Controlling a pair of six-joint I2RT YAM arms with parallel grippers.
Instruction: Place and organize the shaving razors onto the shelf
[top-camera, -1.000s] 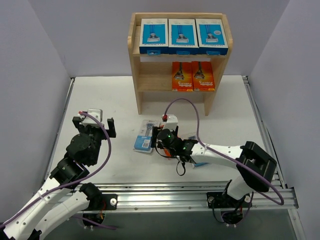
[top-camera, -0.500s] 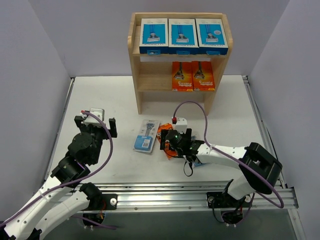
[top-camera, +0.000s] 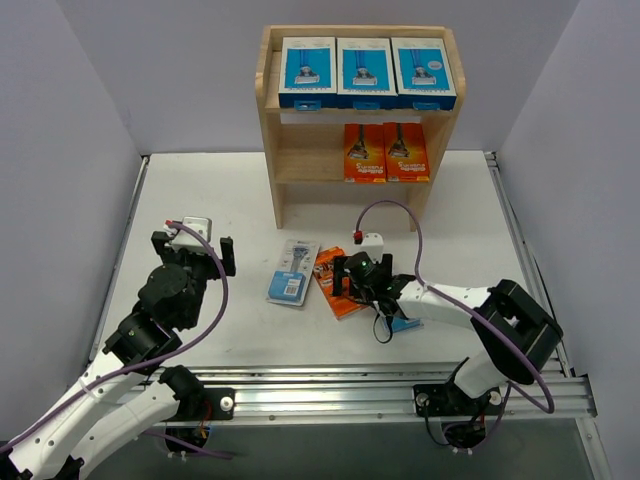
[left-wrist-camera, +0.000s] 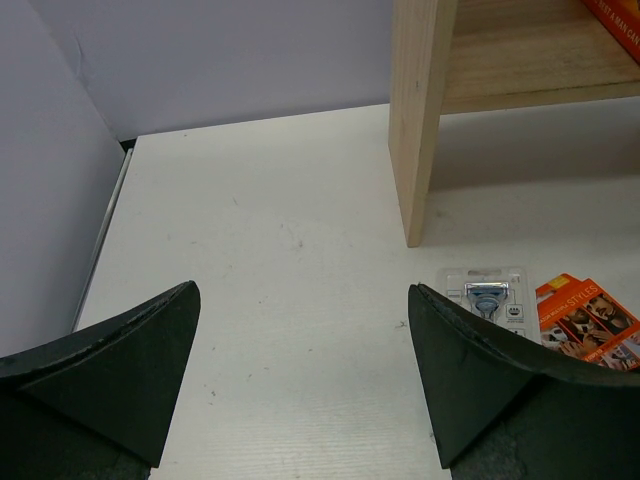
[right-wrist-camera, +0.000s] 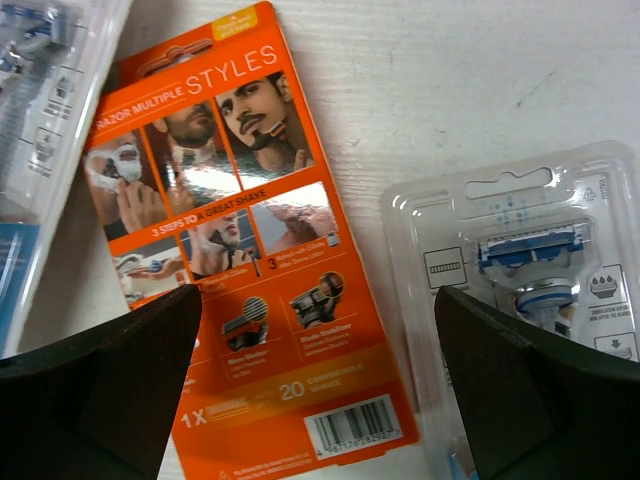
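The wooden shelf (top-camera: 274, 150) stands at the back of the table. Three blue-and-white razor boxes (top-camera: 365, 72) line its top tier, and two orange boxes (top-camera: 385, 152) stand on the middle tier. On the table lie a clear blister card (top-camera: 293, 272), an orange box (top-camera: 331, 284) and a second blister card (top-camera: 405, 320) under the right arm. My right gripper (top-camera: 362, 278) hovers open just above the orange box (right-wrist-camera: 250, 250), with a blister card (right-wrist-camera: 520, 260) to its right; the right gripper (right-wrist-camera: 315, 370) holds nothing. My left gripper (top-camera: 190, 250) is open and empty over bare table (left-wrist-camera: 300, 370).
The shelf's left side panel (left-wrist-camera: 420, 120) rises ahead of the left gripper, with the blister card (left-wrist-camera: 487, 296) and orange box (left-wrist-camera: 590, 320) at its lower right. Grey walls close in on both sides. A metal rail (top-camera: 380, 385) runs along the near edge.
My right gripper has opened wider and shifted to the right, uncovering the orange box, which now lies flat on the table. The left arm has barely moved.
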